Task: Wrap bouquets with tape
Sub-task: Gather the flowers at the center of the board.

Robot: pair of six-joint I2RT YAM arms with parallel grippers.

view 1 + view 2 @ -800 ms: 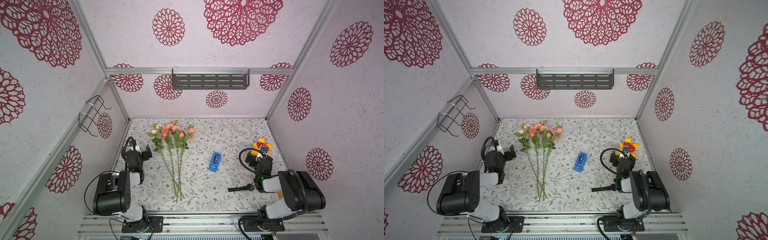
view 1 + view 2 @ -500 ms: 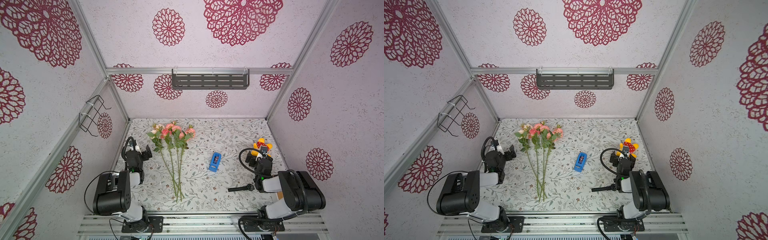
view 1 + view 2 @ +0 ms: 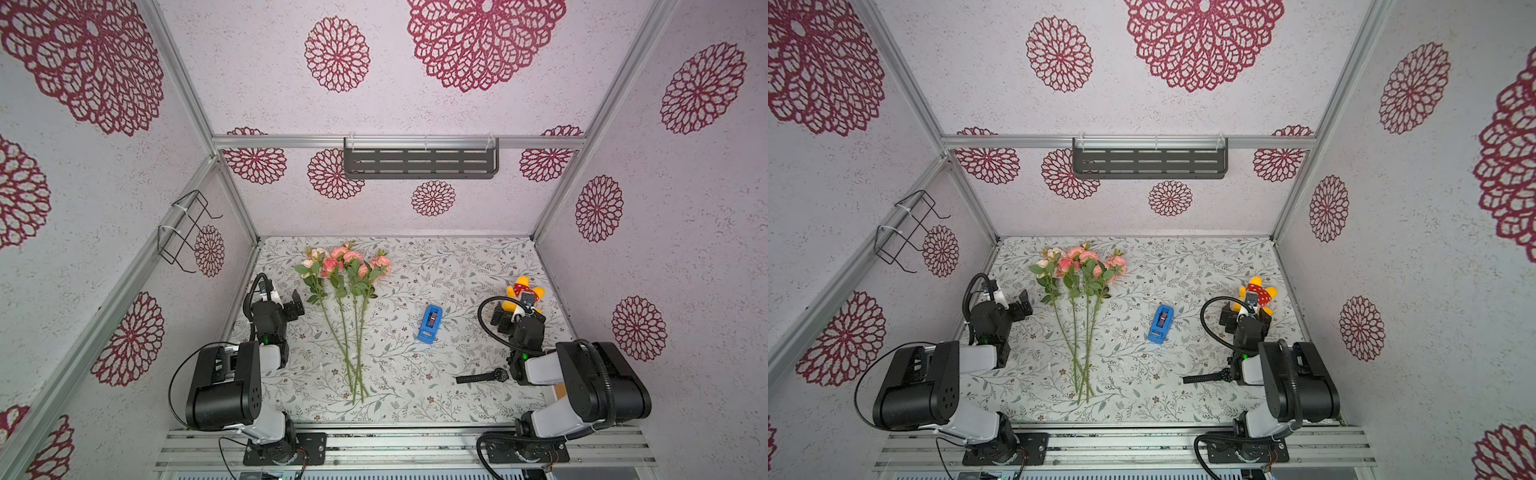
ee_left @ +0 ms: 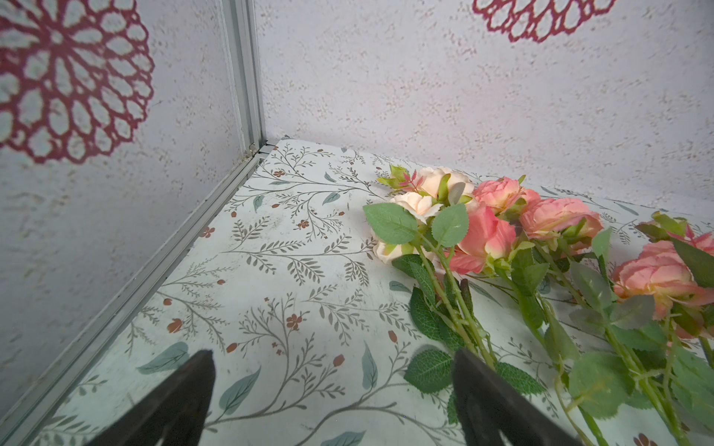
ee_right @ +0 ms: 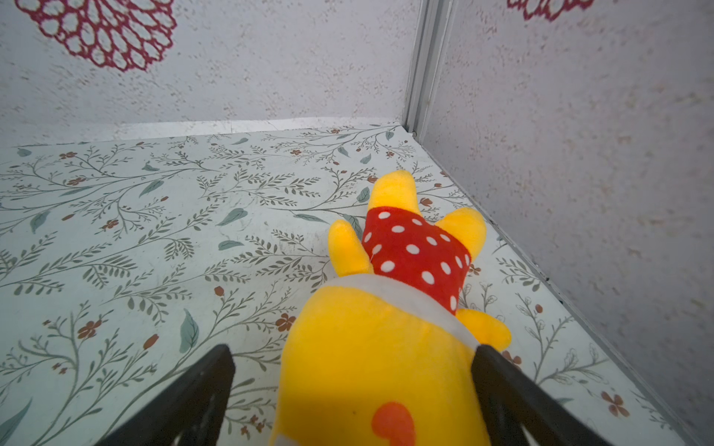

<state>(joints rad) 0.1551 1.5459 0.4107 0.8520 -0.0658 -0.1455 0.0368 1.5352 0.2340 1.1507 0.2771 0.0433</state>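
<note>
The bouquets [image 3: 348, 320] lie just as they did a moment ago. Neither arm has shifted and nothing on the table has moved, so I judge the wrapping has not begun: no stem is gathered and no tape has been pulled.

The left gripper [image 4: 332, 359] stands with its jaws spread wide and empty over the floral tablecloth [image 4: 270, 270]. One of its fingers [image 4: 487, 390] is just beside the nearest leafy stem, and I cannot tell if it touches. The blooms fan out beyond it toward the back wall. In both top views the stems run back toward the robot and cross near their cut ends.

The right gripper [image 5: 351, 351] is equally wide and grips nothing. A yellow plush toy [image 5: 386, 309] in a red dotted dress lies between and beyond its jaws.

The blue tape dispenser [image 3: 431, 323] sits between the two arms, well apart from both. A black wristwatch [image 3: 484, 376] lies by the right arm's base.
</note>
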